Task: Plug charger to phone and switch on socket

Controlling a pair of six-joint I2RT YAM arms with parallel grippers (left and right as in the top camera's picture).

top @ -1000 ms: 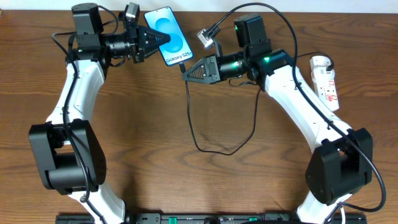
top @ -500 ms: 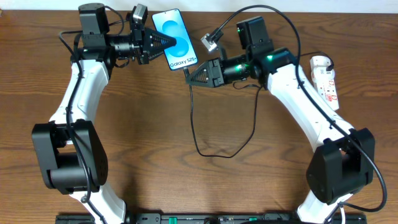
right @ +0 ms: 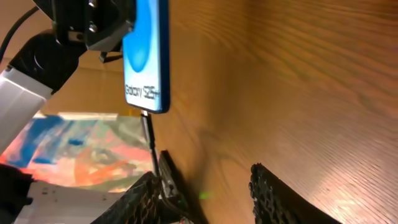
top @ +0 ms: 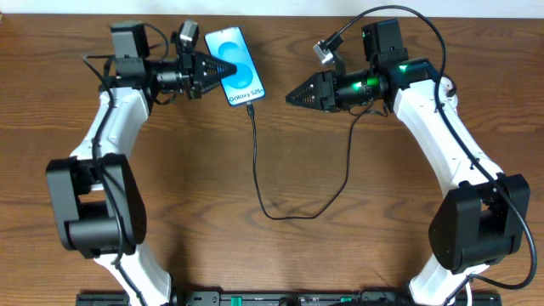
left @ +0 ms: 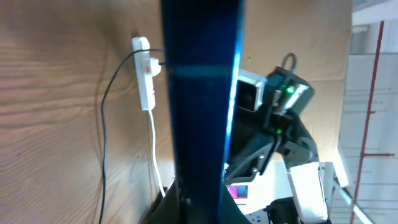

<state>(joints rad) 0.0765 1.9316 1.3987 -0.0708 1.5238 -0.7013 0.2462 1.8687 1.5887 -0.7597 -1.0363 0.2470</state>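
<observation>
Phone point(top: 245, 75) clamped in L jaws; charger point(top: 255, 144) plugged in, clear of R jaws.

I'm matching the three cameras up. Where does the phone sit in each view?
Overhead: the phone is top centre-left, in the left gripper.
Left wrist: phone edge-on, a dark blue band down the middle.
Right wrist: upper left, screen showing.
Shared landmark: the charger meeting the phone's lower edge, overhead and right wrist.
</observation>
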